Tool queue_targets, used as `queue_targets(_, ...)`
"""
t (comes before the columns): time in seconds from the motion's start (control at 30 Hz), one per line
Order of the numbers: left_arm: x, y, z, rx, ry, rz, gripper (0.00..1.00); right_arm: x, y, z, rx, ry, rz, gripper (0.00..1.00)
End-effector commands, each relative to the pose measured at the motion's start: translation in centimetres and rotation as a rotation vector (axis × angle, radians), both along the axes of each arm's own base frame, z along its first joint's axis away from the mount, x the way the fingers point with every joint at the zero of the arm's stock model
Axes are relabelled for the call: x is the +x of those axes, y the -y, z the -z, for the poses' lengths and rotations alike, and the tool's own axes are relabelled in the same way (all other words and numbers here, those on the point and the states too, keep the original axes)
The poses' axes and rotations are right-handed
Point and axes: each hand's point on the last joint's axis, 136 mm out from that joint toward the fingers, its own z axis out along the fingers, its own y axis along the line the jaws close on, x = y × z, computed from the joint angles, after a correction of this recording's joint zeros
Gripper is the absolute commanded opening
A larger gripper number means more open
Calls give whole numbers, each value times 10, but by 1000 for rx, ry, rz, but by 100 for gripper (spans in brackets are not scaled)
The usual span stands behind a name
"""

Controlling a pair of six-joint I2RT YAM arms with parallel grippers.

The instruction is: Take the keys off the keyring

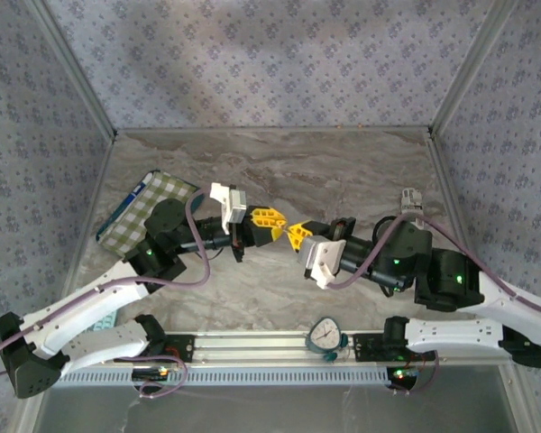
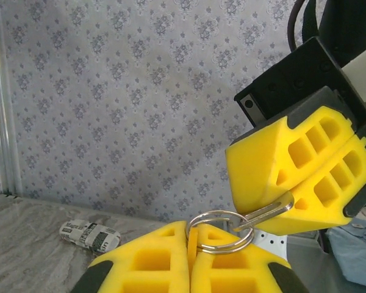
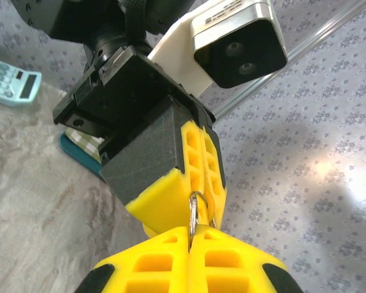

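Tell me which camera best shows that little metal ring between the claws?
The left wrist view: the keyring shows as a full silvery loop, pinched by the left gripper, its key clamped in the right gripper. The right wrist view shows it edge-on; in the top external view it is too small to make out.

Yellow pads point(image 2: 280, 177) with black backs; silvery keyring point(image 2: 222, 249) and key point(image 2: 268, 213); grey marbled table point(image 1: 279, 162); bluish walls point(image 1: 252, 54) with small floral pattern; cloth point(image 1: 149, 206) in green-white check.
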Motion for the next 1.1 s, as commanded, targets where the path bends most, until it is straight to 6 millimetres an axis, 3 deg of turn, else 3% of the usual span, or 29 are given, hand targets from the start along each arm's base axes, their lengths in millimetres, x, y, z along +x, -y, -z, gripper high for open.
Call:
queue_targets(0.0,51,-25,-44,-133,-47,-237,0,-48,-11,57,-280,4,-235,0)
queue_targets(0.33,51,-22,-46,-105,-62,-218,0,-55,-16,102,-585,44,-262,0)
queue_targets(0.57,47,-21,-47,-94,-69,-198,0,-55,-23,125,-691,65,-291,0)
queue_targets(0.63,46,-21,-47,-89,-67,-191,0,-61,-26,129,-691,51,-324,0)
queue_targets(1.07,38,-22,-50,-97,-50,-171,0,-49,-34,146,-708,12,-333,0)
